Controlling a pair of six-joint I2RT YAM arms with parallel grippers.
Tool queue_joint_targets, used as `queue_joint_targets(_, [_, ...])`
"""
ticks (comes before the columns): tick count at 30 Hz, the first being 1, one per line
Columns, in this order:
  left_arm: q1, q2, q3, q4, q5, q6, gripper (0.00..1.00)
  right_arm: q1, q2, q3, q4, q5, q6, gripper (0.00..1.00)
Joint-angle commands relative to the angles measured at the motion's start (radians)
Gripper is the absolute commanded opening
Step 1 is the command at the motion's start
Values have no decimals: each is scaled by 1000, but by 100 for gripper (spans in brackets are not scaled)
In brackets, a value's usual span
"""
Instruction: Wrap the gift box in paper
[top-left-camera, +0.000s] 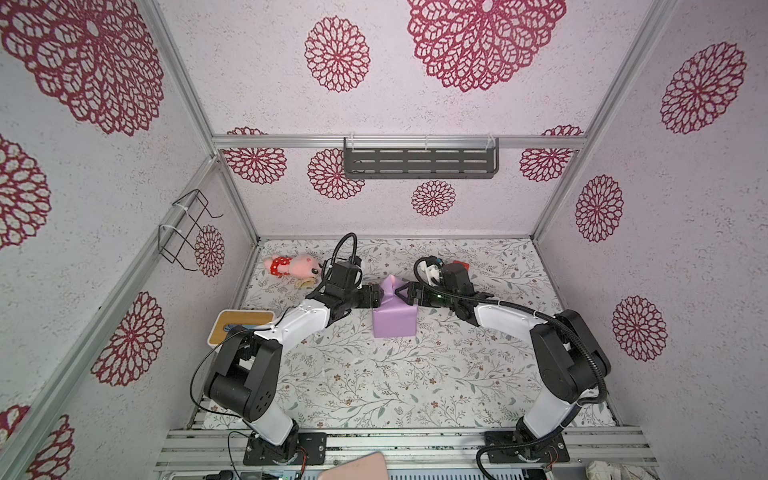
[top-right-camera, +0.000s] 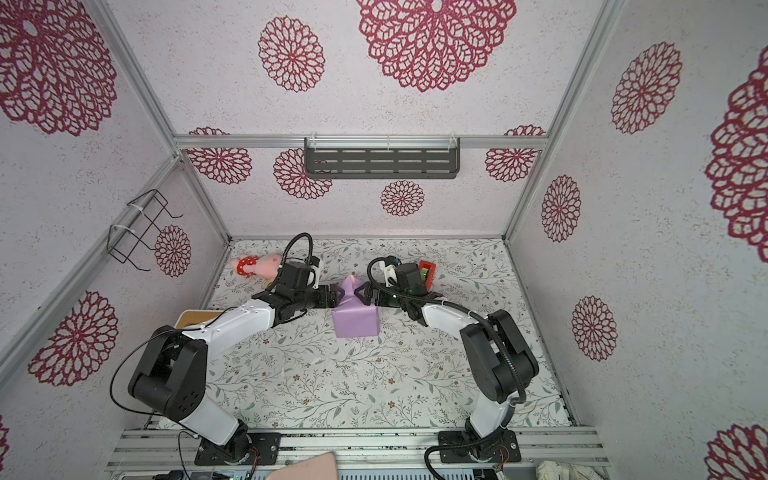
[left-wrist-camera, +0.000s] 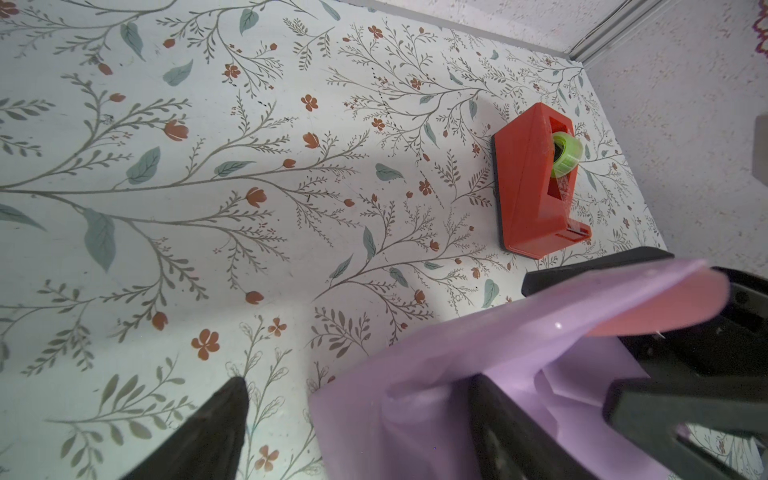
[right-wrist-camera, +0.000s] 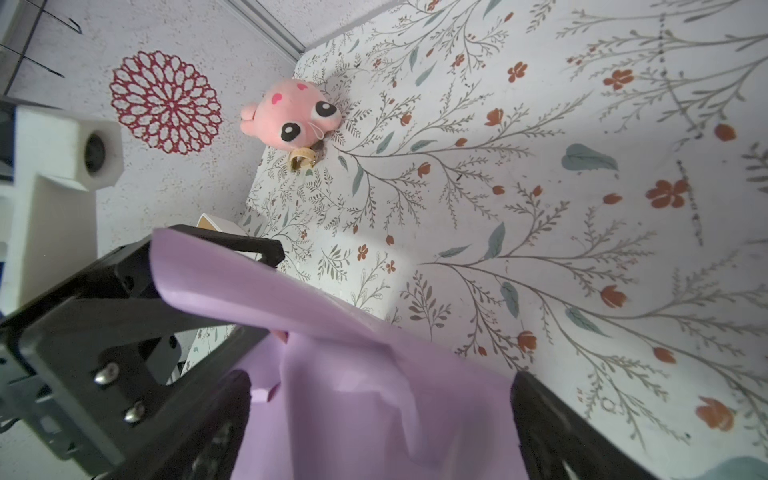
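The paper is lilac and folded round a squarish block in mid-table in both top views; the gift box itself is hidden inside it. At the far end loose paper stands up in a peak with a pink underside. My left gripper and right gripper face each other across that peak. In the left wrist view the left gripper is open, with the paper between its spread fingers, unclamped. In the right wrist view the right gripper is open wide astride the paper.
A red tape dispenser stands behind the right wrist. A pink plush toy lies at the far left, a white tissue box with a wooden top by the left arm. A dark shelf hangs on the back wall.
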Motion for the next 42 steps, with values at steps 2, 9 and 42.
queue_joint_targets(2, [-1, 10, -22, -14, 0, 27, 85, 11, 31, 45, -29, 1, 4, 99])
queue_joint_targets(9, [1, -4, -16, 2, 16, 57, 90, 14, 50, 12, -49, 29, -4, 98])
queue_joint_targets(42, [116, 246, 394, -375, 566, 861, 47, 18, 67, -33, -32, 17, -15, 94])
